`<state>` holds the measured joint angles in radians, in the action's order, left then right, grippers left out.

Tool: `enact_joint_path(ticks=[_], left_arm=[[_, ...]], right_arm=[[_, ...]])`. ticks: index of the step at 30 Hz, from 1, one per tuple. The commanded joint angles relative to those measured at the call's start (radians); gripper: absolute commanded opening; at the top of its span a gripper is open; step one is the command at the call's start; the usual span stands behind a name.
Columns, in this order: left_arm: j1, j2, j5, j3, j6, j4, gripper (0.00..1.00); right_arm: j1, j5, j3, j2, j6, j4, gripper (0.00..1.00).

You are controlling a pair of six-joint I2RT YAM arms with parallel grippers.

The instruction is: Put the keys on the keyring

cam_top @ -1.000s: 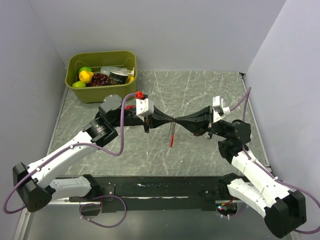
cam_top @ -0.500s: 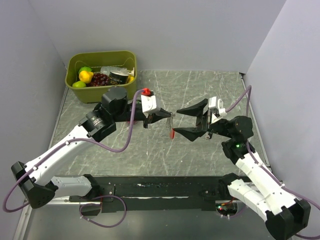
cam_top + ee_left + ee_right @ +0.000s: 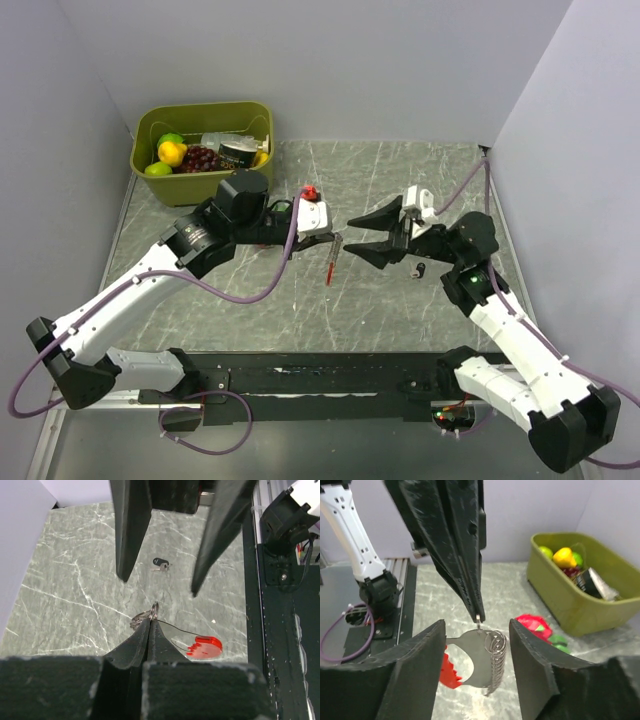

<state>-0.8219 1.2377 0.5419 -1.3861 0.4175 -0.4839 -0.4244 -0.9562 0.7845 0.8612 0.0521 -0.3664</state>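
left wrist, unlike right: keys

The keyring is shiny metal with a glossy red plastic fob.

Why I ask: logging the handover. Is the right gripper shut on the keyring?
No, the right gripper has its jaws standing open, and the keyring hangs from the tips of the shut left gripper.
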Motion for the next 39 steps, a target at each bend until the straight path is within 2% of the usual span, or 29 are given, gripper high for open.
enact_joint_path(ticks=[1, 3, 8, 12, 16, 21, 22, 25, 26, 27, 29, 32, 35, 39], left_arm=[[-0.014, 0.006, -0.011, -0.057, 0.032, -0.005, 0.01], [-0.017, 0.009, -0.008, -0.060, 0.030, -0.008, 0.01], [-0.025, 0.016, -0.007, -0.062, 0.026, -0.009, 0.01], [-0.028, 0.023, -0.008, -0.067, 0.026, -0.012, 0.01], [-0.029, 0.028, -0.002, -0.067, 0.014, -0.010, 0.01], [-0.031, 0.011, -0.008, -0.033, -0.028, 0.042, 0.01], [-0.031, -0.006, -0.023, -0.009, -0.039, 0.079, 0.04], [-0.026, -0.061, -0.059, 0.065, -0.089, 0.192, 0.33], [-0.013, -0.076, -0.060, 0.085, -0.120, 0.220, 0.49], [0.000, -0.107, -0.050, 0.103, -0.140, 0.246, 0.53], [0.062, -0.136, 0.045, 0.153, -0.207, 0.331, 0.57], [0.176, -0.182, 0.195, 0.219, -0.310, 0.457, 0.57], [0.243, -0.219, 0.275, 0.283, -0.379, 0.575, 0.56], [0.264, -0.218, 0.401, 0.326, -0.454, 0.663, 0.54]], right_arm=[[-0.019, -0.024, 0.055, 0.030, -0.044, 0.044, 0.57], [-0.030, -0.016, 0.056, 0.041, -0.070, 0.058, 0.56], [-0.040, -0.003, 0.062, 0.058, -0.078, 0.083, 0.38], [-0.043, 0.004, 0.058, 0.064, -0.067, 0.067, 0.30], [-0.043, 0.019, 0.068, 0.079, -0.061, 0.086, 0.00], [-0.043, 0.045, 0.050, 0.070, -0.054, 0.069, 0.00], [-0.042, 0.056, 0.030, 0.065, -0.054, 0.040, 0.00], [-0.042, 0.066, -0.023, 0.038, 0.006, -0.052, 0.00], [-0.040, 0.066, -0.034, 0.033, 0.018, -0.074, 0.00], [-0.040, 0.063, -0.045, 0.026, 0.043, -0.092, 0.00], [-0.037, 0.051, -0.070, 0.021, 0.067, -0.149, 0.00], [-0.031, 0.016, -0.109, 0.016, 0.123, -0.270, 0.00], [-0.030, -0.010, -0.146, 0.009, 0.188, -0.385, 0.00], [-0.027, -0.058, -0.171, 0.019, 0.271, -0.540, 0.00]])
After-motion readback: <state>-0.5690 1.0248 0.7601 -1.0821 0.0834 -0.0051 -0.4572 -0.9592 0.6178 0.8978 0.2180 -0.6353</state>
